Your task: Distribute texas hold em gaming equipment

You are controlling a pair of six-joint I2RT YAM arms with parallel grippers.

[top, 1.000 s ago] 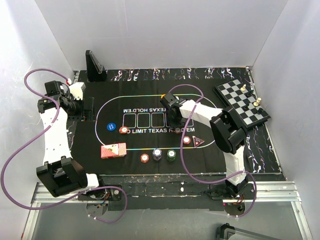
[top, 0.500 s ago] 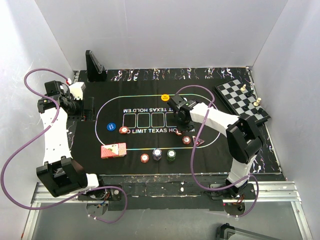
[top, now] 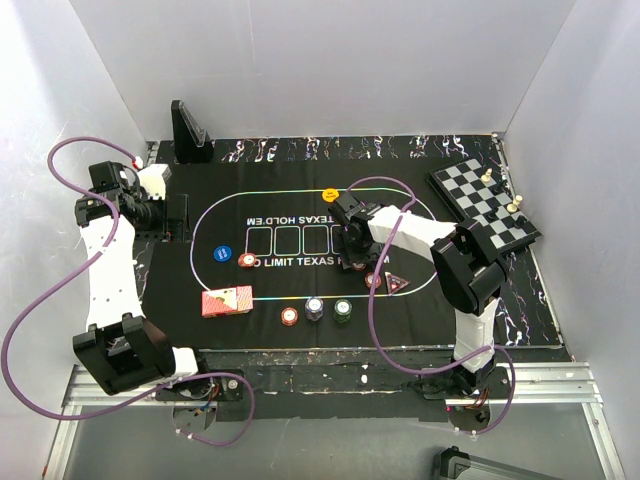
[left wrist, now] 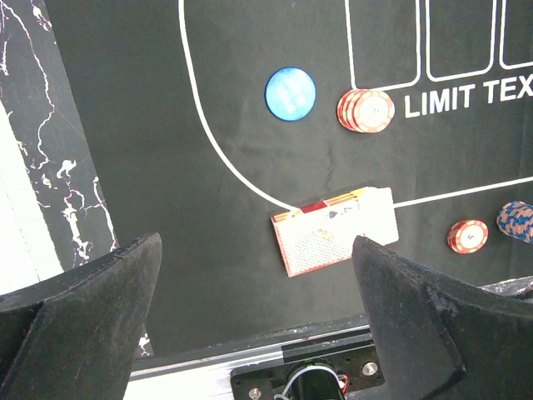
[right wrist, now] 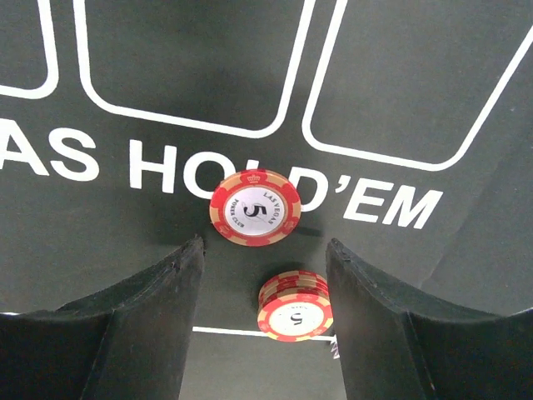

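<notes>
My right gripper (right wrist: 265, 247) is open, low over the mat's lettering (top: 352, 252). A single red chip (right wrist: 255, 207) lies free just past its fingertips. A short red chip stack (right wrist: 296, 305) sits just beside its fingers, untouched, with the dark triangular marker (top: 397, 282) beside it. The yellow button (top: 330, 193) lies at the oval's far edge. My left gripper (left wrist: 256, 248) hangs wide open and empty at the far left (top: 165, 215). Below it are the red-backed cards (left wrist: 336, 242), a blue chip (left wrist: 291, 93) and a red stack (left wrist: 366, 110).
A red chip (top: 289, 317), a blue-white stack (top: 314, 308) and a green stack (top: 343, 311) line the mat's near edge. A chessboard (top: 485, 205) with pieces sits at the back right, and a black stand (top: 188, 130) at the back left. White walls enclose the table.
The right gripper swung right, then back left over the lettering, uncovering the yellow button. The left arm has not moved.
</notes>
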